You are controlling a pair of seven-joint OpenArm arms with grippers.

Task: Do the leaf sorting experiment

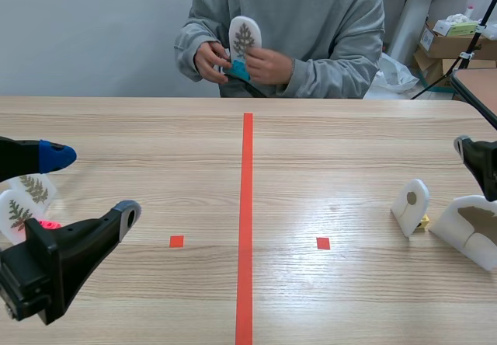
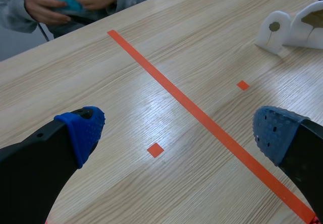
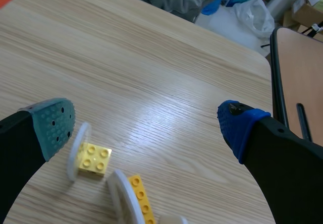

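The left pincer (image 2: 176, 133) hangs wide open over the left half of the wooden surface (image 1: 326, 158). Its blue pads are far apart, and in the wrist view a small tape square (image 2: 155, 150) lies between them. Beside that arm, at the surface's left edge, two white fern-leaf cards (image 1: 33, 189) stand upright by a pink base (image 1: 50, 224). The right pincer (image 3: 146, 125) is also spread wide, near the surface's right edge. Below it, close to its grey-green pad, stand a small round-leaf card (image 1: 410, 203) and a larger card (image 1: 470, 228), each with a yellow brick (image 3: 93, 159) at its foot. Across the surface a person holds another fern card (image 1: 244, 38) upright in both hands (image 1: 270, 65), with a blue base (image 1: 239, 71) under it. The long tape line (image 1: 247, 221) runs down the middle, between the two groups of cards.
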